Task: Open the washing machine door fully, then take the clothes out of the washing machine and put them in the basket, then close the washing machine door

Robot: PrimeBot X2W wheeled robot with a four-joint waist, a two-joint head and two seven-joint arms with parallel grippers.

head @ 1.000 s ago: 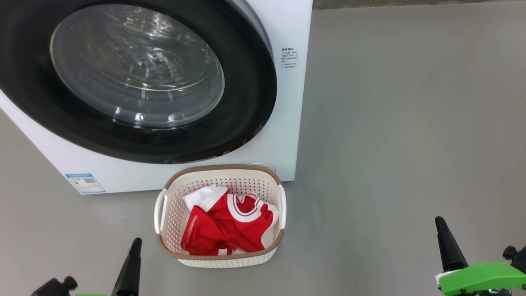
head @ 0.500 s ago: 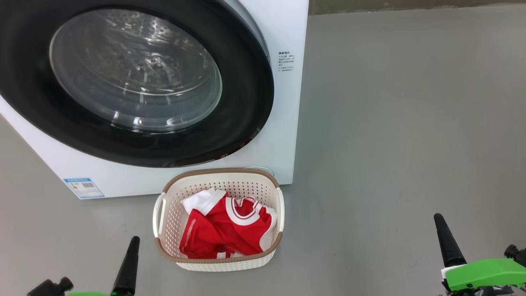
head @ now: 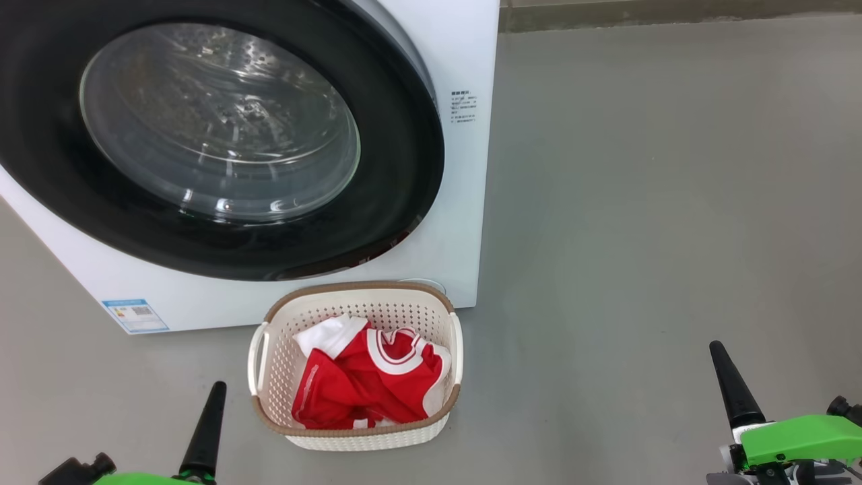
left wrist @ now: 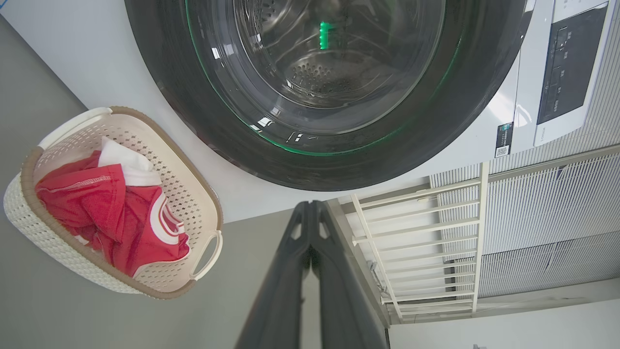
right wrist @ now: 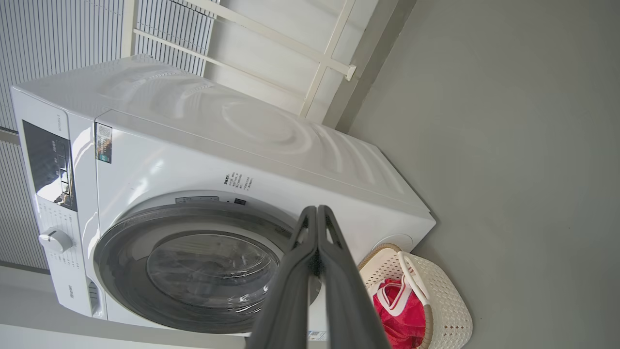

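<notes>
- The head view looks forward and steeply down on the front of the washing machine (head: 465, 222) from close by, so the machine's top and left side are cropped out.
- The left wrist view faces the machine's front from low and very near. It is rolled, so the machine's control panel (left wrist: 571, 68) lies at the view's right.
- The right wrist view stands farther off, toward the machine's right front corner. It is rolled the other way and takes in the whole machine.
- All three views share the door (head: 219, 124) and the basket (head: 273, 377) at the machine's foot.
</notes>
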